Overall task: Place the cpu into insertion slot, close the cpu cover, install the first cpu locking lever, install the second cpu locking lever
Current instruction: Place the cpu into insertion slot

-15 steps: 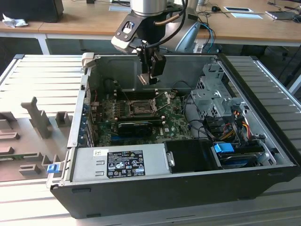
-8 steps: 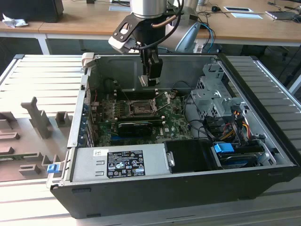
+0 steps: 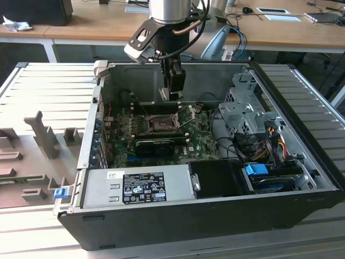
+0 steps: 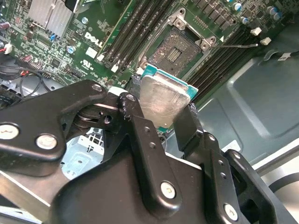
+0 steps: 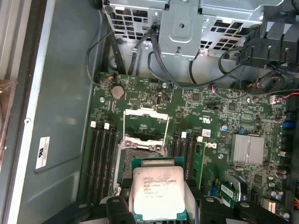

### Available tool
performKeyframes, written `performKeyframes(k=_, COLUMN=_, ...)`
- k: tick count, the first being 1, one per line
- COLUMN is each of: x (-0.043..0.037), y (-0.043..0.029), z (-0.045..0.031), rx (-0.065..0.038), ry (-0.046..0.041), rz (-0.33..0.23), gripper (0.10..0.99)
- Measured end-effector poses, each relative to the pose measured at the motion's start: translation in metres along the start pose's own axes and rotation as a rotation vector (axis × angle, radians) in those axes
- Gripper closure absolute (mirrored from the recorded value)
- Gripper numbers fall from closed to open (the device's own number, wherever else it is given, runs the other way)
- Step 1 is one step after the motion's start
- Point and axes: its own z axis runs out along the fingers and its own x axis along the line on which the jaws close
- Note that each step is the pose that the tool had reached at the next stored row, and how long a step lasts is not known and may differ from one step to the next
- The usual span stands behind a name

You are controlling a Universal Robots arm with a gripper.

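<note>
Cpu sits small in a big scene: computer case open, motherboard inside, tool clamped on the chip's edges, near the insertion slot, where a tilted or off-centre drop could bend pins.

— What sort of place is this?
— A robotics lab or workshop: an opened computer case sits on a slatted metal surface, with grey fixtures at middle left.
— And along the top?
— Wooden office desks.
</note>
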Motion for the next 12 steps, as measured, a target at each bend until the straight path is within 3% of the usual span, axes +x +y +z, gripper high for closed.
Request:
performKeyframes(k=9, x=-0.0002, y=-0.0006, z=0.0083, rx=0.0, ry=-0.0026, rz=0.002, gripper=0.557)
performKeyframes(k=12, x=0.0001, y=-0.0025, z=0.0194, rx=0.0, ry=-0.0053, rz=0.021, gripper=0.557)
